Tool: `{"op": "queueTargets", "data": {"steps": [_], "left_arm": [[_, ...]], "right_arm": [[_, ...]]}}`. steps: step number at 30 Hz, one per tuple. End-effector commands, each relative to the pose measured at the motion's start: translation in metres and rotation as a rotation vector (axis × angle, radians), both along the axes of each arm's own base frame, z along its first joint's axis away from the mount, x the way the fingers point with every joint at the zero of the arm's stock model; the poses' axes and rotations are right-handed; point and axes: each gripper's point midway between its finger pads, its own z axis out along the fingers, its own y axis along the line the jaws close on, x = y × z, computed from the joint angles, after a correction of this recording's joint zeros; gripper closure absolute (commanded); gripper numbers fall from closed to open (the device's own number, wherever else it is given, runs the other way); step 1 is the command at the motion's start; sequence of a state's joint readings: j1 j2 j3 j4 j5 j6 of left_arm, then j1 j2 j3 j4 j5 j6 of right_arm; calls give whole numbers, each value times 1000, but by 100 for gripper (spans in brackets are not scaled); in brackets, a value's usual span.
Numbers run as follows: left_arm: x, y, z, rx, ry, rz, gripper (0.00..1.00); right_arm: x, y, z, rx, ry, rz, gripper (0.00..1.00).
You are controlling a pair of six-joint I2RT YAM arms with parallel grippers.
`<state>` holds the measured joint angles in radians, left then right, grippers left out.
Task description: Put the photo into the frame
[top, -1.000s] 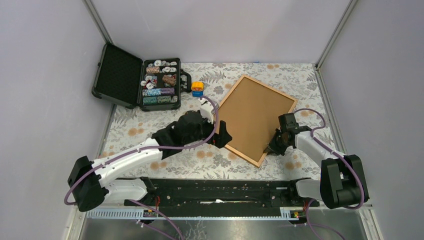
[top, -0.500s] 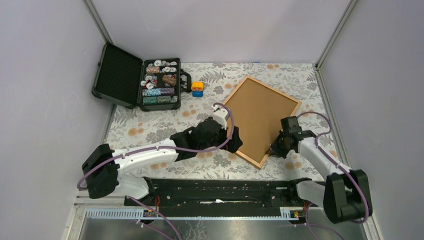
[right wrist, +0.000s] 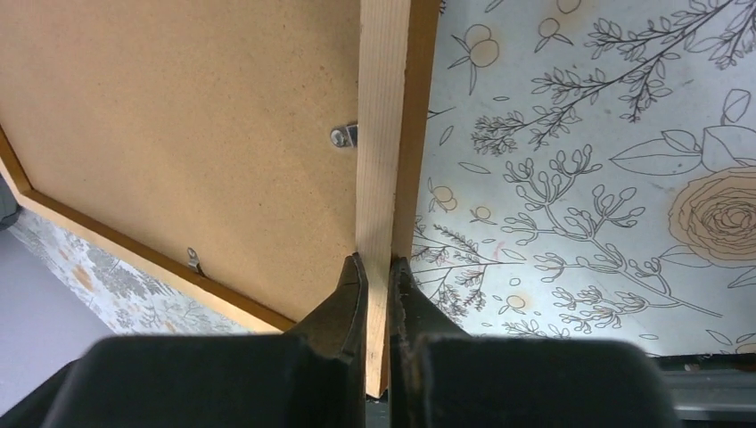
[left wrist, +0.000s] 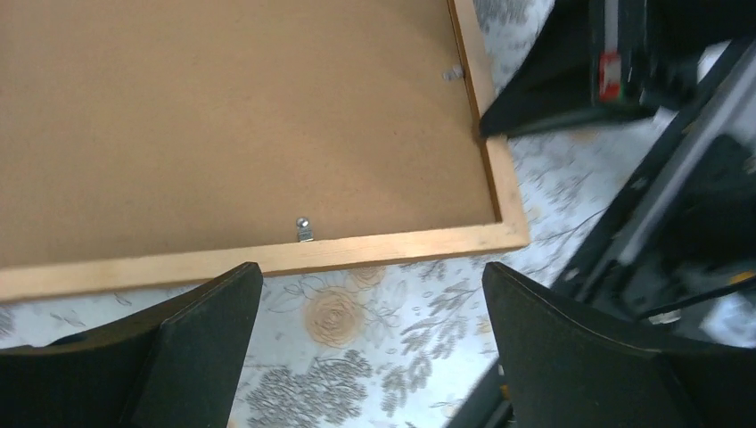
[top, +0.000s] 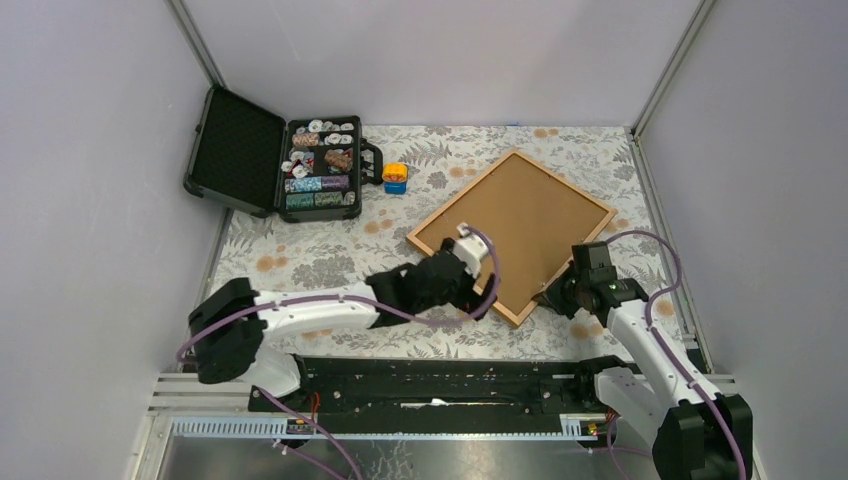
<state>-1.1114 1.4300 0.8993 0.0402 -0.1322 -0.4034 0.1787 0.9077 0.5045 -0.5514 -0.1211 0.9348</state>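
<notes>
- Counting one frame (top: 515, 235), lying back side up at an angle on the floral tablecloth (top: 300, 255), just ahead of both grippers.
- Showing one brown backing board (top: 520, 220) sitting inside the moulding.
- Right gripper (right wrist: 376, 267): clamping tight on the frame's narrow moulding (right wrist: 383, 134), one finger (right wrist: 352, 299) on the board side and the other on the outer side.
- Gripping near the frame's corner closest to the arm bases, seen from the top camera at (top: 553, 293).
- Not telling from these views whether that edge is resting on the cloth or raised off it.
- Left gripper (left wrist: 372, 272): standing wide apart, holding nothing.
- Hovering with its two black fingers (left wrist: 205, 330) straddling bare tablecloth just short of the frame's near rail (left wrist: 267, 254); not touching it.
- Sitting just left of the right gripper across the same frame corner, seen from the top camera at (top: 480, 290).
- Counting two small metal clips (left wrist: 303, 230) in the left wrist view, one directly ahead between the fingers, one further ahead to the right.
- Counting two clips in the right wrist view as well, one (right wrist: 343, 135) just left of the moulding ahead of the fingertips, one lower left.
- Counting one open black case (top: 275, 155) of sorted chips, well beyond the left gripper, to its left.
- Counting one small yellow-and-blue block (top: 396, 177) just right of that case.
</notes>
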Motion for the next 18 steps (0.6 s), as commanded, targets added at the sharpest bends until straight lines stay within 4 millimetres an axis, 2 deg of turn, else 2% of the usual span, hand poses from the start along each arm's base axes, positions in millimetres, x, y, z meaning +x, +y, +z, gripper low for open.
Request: {"op": "queueTargets", "data": {"steps": [1,4,8,10,14,15,16,17,18], "left_arm": [[10,-15,0,262,-485,-191,1],[-8,-18,-1,366,-851,-267,1],[-12,-32,-8,492,-1088,-286,1],[-13,-41,-14,523,-1110,-325,1],[-22,-45,0,355,-962,-321,1],[-23,-44,4,318,-920,-320,1],[-24,-42,12,272,-881,-312,1],[-25,-40,17,237,-845,-313,1],[-25,-37,21,207,-816,-306,1]], "right_arm": [[24,12,35,60,-95,2,100],[25,15,37,72,-92,17,100],[22,18,35,87,-78,30,100],[21,19,35,91,-77,33,100],[26,14,36,42,-107,67,99],[29,11,35,18,-116,81,86],[30,9,33,-7,-113,101,69],[30,9,33,-20,-105,131,57],[31,11,32,-20,-88,156,52]]}}
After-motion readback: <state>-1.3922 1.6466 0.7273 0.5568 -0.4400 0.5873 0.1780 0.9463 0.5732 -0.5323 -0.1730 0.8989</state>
